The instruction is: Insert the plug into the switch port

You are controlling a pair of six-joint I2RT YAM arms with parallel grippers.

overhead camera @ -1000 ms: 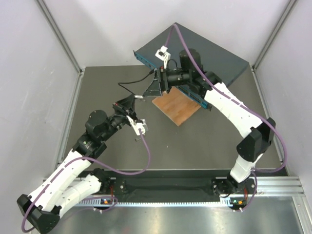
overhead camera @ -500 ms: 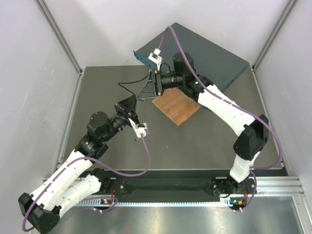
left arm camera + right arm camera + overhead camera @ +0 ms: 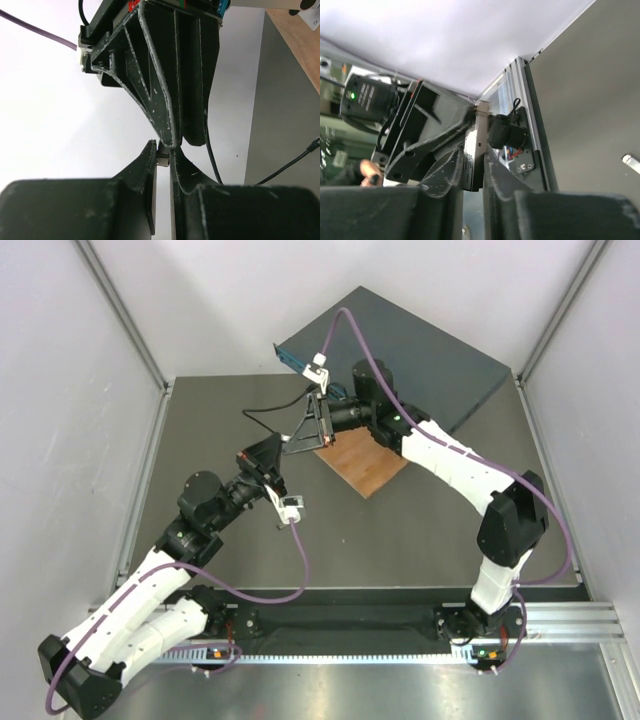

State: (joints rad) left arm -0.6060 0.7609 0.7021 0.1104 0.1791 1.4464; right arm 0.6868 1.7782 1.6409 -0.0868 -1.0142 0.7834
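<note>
Reaching up from the near left corner of the dark grey table (image 3: 420,540), the white-and-black left arm ends in the left gripper (image 3: 161,151). Its two black fingers are pinched onto one end of the plug (image 3: 479,125), a small pale connector held in the air left of centre. The right gripper (image 3: 474,152) meets it tip to tip from the far side. Its black fingers lie along both sides of the same plug and press against it, so both pairs of jaws are clamped on the one piece. A thin black cable (image 3: 262,418) loops over the table just beyond the two grippers. Just to the right lies the brown square wooden board (image 3: 365,468), flat on the table below the right wrist. Farther back sits the wide, flat, dark blue-grey network switch (image 3: 430,350), set askew. The switch port (image 3: 292,359) is one of the sockets on its teal front face, too small to single out, and the plug is held apart from that face.
</note>
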